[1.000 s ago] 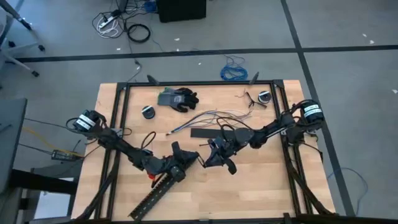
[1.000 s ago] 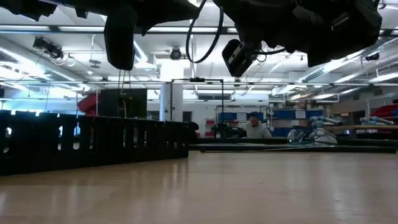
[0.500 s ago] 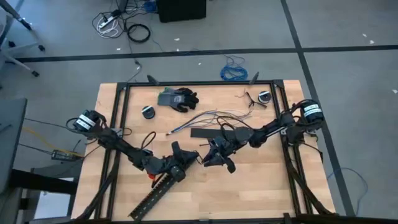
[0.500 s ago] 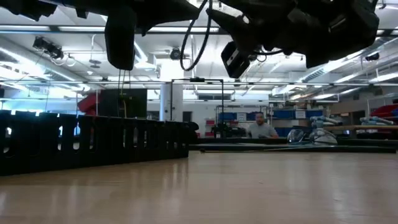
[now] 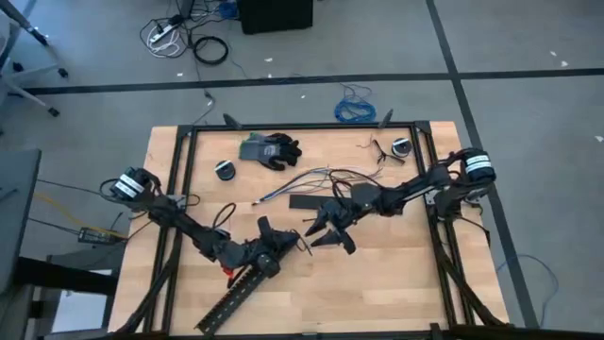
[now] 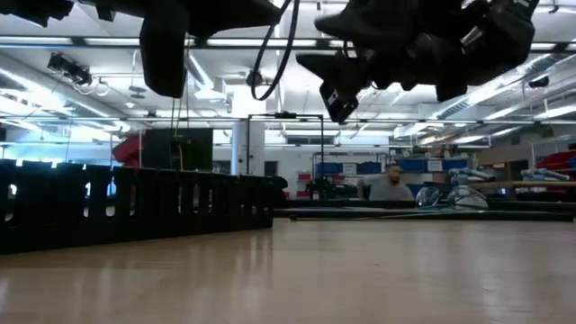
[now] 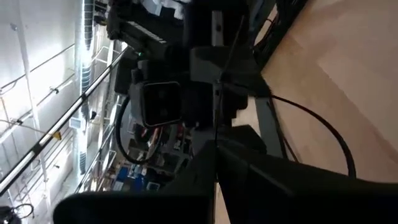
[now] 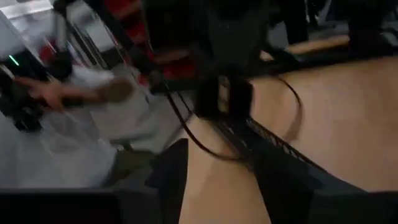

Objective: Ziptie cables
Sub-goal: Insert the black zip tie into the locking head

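The left gripper (image 5: pixel 291 243) and the right gripper (image 5: pixel 323 229) are brought nose to nose above mid-tabletop (image 5: pixel 396 274), seemingly for a hand-off. The right is open; whether the left is open or closed cannot be told. The cables (image 5: pixel 316 178) are left fanned out just beyond, ungripped, beside a black strip (image 5: pixel 311 201).

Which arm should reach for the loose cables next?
The right, probably. Its pincer hangs open just in front of the cables, beside the black strip. The left pincer sits farther from them, over the black slotted track; whether it is open is unclear.
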Tool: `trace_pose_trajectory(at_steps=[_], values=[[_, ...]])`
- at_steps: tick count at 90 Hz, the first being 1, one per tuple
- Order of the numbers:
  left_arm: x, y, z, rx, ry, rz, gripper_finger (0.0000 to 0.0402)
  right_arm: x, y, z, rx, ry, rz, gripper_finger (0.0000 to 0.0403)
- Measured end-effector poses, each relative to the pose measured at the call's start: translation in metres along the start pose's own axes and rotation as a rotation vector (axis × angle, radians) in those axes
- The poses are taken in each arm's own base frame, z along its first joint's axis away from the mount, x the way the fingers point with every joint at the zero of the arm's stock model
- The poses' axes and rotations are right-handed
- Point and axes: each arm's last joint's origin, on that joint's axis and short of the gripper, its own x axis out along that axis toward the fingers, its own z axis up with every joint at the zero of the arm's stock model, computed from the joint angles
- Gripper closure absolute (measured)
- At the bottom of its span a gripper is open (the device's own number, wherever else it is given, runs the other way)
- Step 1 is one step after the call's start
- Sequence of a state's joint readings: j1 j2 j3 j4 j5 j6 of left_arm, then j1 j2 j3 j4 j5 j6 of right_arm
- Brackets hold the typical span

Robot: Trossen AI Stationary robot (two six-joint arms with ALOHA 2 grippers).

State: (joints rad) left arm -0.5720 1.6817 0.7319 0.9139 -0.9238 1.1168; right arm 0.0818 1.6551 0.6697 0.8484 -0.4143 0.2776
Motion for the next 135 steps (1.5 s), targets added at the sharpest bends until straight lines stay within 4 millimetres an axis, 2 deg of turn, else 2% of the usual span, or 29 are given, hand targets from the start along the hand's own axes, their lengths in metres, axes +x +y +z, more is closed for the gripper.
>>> trace_pose_trajectory(at_steps=[10, 31, 48, 66, 81, 113, 135], values=[[-0.003, 0.001, 0.001, -0.051, 0.058, 0.042, 0.0401, -0.007, -0.002, 0.005, -0.058, 0.026, -0.051, 0.0235], [-0.004, 0.004, -0.003, -0.364, 0.185, 0.151, 0.0401, -0.018, 0.010, 0.029, -0.330, -0.065, -0.087, 0.0236], [-0.002, 0.005, -0.004, -0.654, 0.170, 0.186, 0.0402, -0.020, 0.019, 0.037, -0.520, -0.101, -0.185, 0.0240], [0.006, 0.002, -0.010, -0.954, 0.113, 0.120, 0.0402, -0.019, 0.025, 0.039, -0.641, -0.133, -0.256, 0.0246], [0.013, -0.004, -0.021, -1.033, 0.166, 0.091, 0.0402, -0.018, 0.031, 0.045, -0.705, -0.198, -0.299, 0.0250], [0.021, 0.000, -0.026, -1.066, 0.164, 0.104, 0.0402, -0.018, 0.030, 0.042, -0.653, -0.173, -0.302, 0.0254], [0.023, 0.002, -0.027, -1.074, 0.157, 0.102, 0.0402, -0.018, 0.030, 0.042, -0.650, -0.170, -0.302, 0.0273]])
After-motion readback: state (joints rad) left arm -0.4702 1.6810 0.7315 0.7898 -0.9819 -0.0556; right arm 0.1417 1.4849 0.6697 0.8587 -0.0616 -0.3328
